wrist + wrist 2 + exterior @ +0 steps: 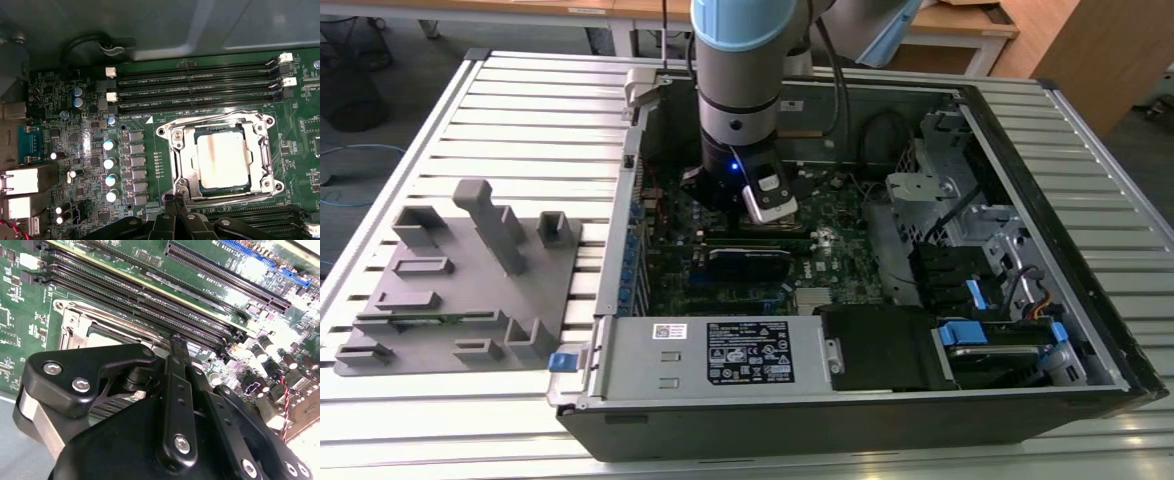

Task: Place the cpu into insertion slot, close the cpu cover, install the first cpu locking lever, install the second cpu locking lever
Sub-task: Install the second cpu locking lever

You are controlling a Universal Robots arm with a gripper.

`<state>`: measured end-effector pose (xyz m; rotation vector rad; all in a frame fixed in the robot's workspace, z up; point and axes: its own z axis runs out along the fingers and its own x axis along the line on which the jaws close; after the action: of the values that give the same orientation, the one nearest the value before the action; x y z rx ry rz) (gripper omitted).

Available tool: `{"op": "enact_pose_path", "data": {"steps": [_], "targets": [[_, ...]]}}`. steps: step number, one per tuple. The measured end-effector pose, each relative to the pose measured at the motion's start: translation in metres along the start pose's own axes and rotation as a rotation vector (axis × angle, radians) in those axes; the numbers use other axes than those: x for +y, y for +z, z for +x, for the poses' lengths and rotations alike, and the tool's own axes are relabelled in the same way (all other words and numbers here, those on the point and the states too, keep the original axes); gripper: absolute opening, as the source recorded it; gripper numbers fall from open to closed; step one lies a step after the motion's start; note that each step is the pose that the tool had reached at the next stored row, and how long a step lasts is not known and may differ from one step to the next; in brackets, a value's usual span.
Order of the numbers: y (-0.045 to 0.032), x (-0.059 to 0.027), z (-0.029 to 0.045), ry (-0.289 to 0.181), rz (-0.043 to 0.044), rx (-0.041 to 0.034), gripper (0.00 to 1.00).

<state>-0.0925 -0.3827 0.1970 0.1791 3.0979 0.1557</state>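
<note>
Cpu point(222, 161) seated under cpu cover point(186, 161); gripper point(175, 200) at socket edge.

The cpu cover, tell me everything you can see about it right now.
The cpu cover is a thin, shiny silvery metal frame with a large square window. In the first wrist view it lies flat, closed over the insertion slot on the green board, and the cpu shows through the window with its pale metal top. Thin metal levers run along its edges. The gripper sits right at the frame's near edge; whether it touches cannot be told. Black memory slots run beside it.
</note>
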Motion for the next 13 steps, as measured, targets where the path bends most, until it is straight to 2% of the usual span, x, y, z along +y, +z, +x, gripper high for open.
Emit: {"op": "enact_pose_path", "data": {"steps": [5, 13], "targets": [[0.0009, -0.0009, 0.0032, 0.0, -0.0038, 0.0003, 0.1], [0.0012, -0.0065, 0.0034, 0.0, -0.0039, 0.0005, 0.1]]}}
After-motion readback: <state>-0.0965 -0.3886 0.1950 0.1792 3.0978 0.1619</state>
